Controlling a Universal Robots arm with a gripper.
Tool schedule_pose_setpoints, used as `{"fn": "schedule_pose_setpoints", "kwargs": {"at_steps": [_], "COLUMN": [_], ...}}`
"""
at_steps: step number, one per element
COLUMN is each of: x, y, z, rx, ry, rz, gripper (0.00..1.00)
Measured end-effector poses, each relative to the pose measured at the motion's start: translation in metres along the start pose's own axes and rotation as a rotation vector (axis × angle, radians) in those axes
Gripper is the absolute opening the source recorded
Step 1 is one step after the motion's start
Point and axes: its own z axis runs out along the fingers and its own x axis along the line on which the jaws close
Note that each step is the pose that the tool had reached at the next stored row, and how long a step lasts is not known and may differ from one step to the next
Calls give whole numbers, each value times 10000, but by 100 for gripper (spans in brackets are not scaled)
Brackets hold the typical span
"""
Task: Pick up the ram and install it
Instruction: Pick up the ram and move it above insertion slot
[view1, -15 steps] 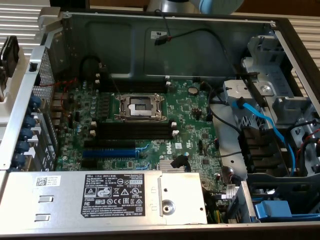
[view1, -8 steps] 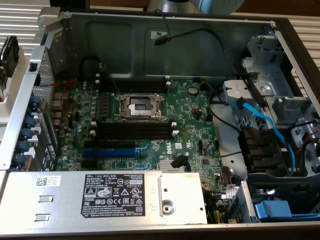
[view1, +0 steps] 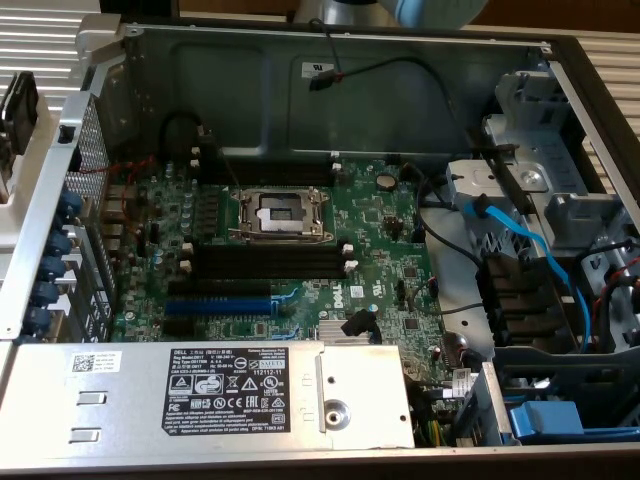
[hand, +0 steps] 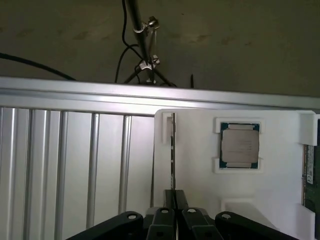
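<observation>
Ram (hand: 173, 150): thin green stick seen edge-on in the wrist view, held by the gripper, clear of its groove in the tray.
Ram, long axis: runs straight away from the gripper, across the tray toward the notch at the tray's far rim; the middle lies between the fingers.
Gripper (hand: 175, 196): black fingers drawn together on the two faces of the ram's middle, with no gap showing beside the board.
Tray (hand: 200, 165): white, moulded, resting on the slatted panel just beside the rail.
CPU (hand: 240, 145): square chip with a metal lid, lying flat in its own pocket of the tray, apart from the ram.
Second stick (hand: 311, 175): green board with a label, cut off by the frame edge, lying along the tray parallel to the ram.
Slatted panel (hand: 75, 165): ribbed aluminium beside the tray.
Rail (hand: 75, 92): bright bar along the panel's far edge.
Stand (hand: 142, 35): metal pole with clamps, beyond the rail.
Case (view1: 300, 60): open, seen from above in the exterior view.
Motherboard (view1: 390, 250): green, flat in the case.
Socket (view1: 278, 213): metal frame, mid-board.
Memory slots (view1: 265, 262): long, black, running toward the exterior view's left and right, just below the socket.
Blue slot (view1: 220, 305): parallel to them, nearer the power supply.
Power supply (view1: 240, 395): grey box with a black label.
</observation>
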Motion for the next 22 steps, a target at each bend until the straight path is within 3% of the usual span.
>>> {"fn": "schedule_pose_setpoints", "kwargs": {"at_steps": [9,17,22], "x": [-39,-39,-39], "y": [31,45,46], "z": [-32,-367,-519], "rx": [-3,-1,-6], "ry": [1,18,99], "rz": [1,0,1], "gripper": [12,12,12]}}
